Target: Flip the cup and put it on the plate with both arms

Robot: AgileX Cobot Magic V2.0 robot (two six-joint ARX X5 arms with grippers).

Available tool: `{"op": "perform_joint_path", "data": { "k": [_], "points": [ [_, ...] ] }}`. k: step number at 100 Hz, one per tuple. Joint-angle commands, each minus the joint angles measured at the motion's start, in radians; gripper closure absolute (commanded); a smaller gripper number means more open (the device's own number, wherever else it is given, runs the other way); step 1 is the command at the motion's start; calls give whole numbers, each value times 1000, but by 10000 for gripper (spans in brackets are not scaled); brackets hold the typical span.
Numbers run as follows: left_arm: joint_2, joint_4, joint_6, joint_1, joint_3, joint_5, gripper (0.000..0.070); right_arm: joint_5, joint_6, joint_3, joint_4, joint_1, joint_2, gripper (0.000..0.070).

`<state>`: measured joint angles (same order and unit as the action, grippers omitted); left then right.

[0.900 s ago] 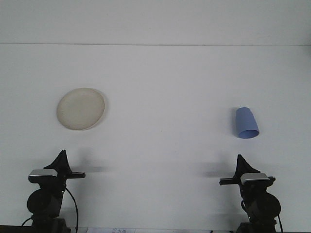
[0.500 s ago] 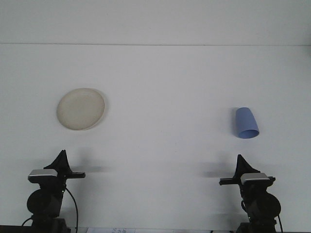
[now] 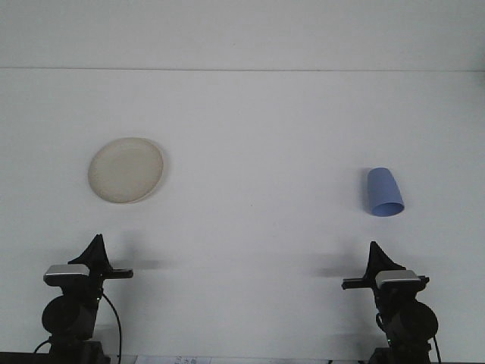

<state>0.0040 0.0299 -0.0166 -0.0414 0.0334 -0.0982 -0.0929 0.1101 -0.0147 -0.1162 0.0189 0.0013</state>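
Surface, front view: white table [image 3: 250,136], plain and matte, reaching back to a faint line where a white wall begins; nothing else of the room is visible.
Plate: cream round plate [image 3: 126,170] lies flat on the left part of the table, nothing on it.
Cup: blue cup [image 3: 384,192] lies on its side on the right part, its open mouth toward the near edge; well apart from the plate.
Left gripper: left gripper [image 3: 97,247] is low at the near edge, pointing forward, holding nothing; I cannot tell if its fingers are apart or together.
Right gripper: right gripper [image 3: 374,251] is low at the near edge, almost below the cup, holding nothing; the state of its fingers I also cannot tell.
Stage: I judge the task is not yet begun, the cup is untouched.
Risk, grasp: the cup is tapered and looks light, so a squeeze from the side may push it away or roll it.
Risk, flip: during the passing between arms the cup may slip and roll on the smooth table.
Risk, placing: the plate rim is shallow; a cup set near the rim may stand crooked or fall off.
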Motion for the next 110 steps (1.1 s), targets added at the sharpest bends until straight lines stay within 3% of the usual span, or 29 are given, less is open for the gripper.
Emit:
{"op": "perform_joint_path", "data": {
  "k": [1,28,38,47,60,67,86,110],
  "points": [
    [-1,10,5,2,-19,1,687,-16,61,2,11,0,0,693],
    [-1,10,5,2,-19,2,687,-16,294,-13,51,0,0,694],
    [-1,10,5,2,-19,1,687,-3,316,-89,40,0,7,693],
    [-1,10,5,2,-19,2,687,16,265,-187,21,0,54,660],
    [-1,10,5,2,-19,1,687,58,122,-352,-38,0,193,378],
    [-1,10,5,2,-19,2,687,85,40,-428,-68,0,288,294],
    [-1,10,5,2,-19,1,687,175,-130,-563,-147,-2,561,278],
    [-1,10,5,2,-19,2,687,199,-252,-581,-166,-77,816,278]
  ]
}}
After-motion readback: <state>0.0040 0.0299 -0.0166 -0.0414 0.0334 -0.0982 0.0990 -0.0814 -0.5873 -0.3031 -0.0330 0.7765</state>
